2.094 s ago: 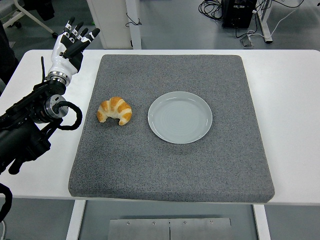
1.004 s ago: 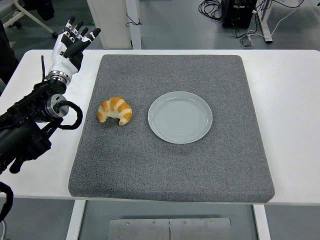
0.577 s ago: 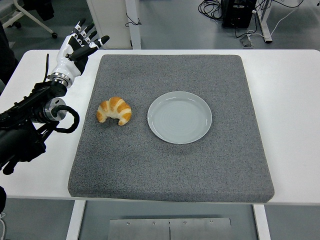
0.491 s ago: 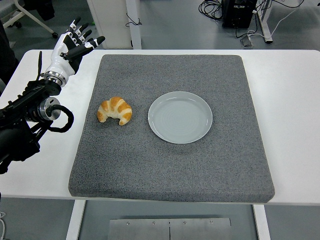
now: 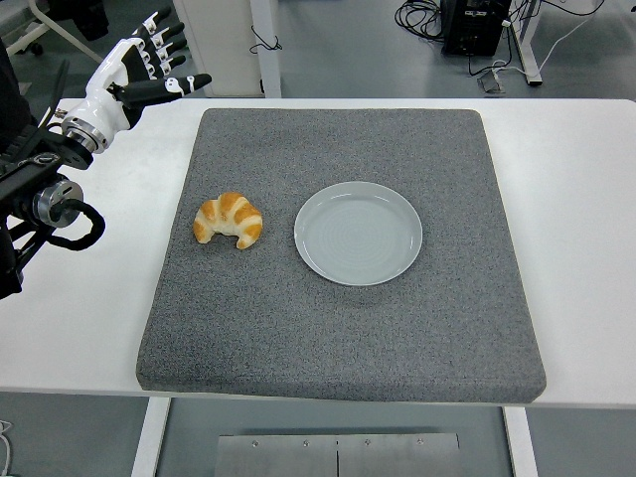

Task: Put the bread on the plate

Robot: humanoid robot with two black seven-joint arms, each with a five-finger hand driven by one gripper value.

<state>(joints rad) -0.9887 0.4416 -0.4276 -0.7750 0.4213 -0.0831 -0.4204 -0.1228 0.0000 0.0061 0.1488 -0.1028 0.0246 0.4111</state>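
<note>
Bread (image 5: pixel 229 220), a croissant, sits on the left part of the grey mat (image 5: pixel 338 338), just left of the plate (image 5: pixel 358 234) and not touching it. Plate is pale, round, near the mat's middle, nothing on it. I see my left hand (image 5: pixel 134 75) up at the far left corner of the white table (image 5: pixel 586 199), off the mat and well apart from the bread. Its fingers (image 5: pixel 189 81) are spread and extended, grasping nothing, pointing right toward the mat's far edge. Left arm comes in from the left edge.
</note>
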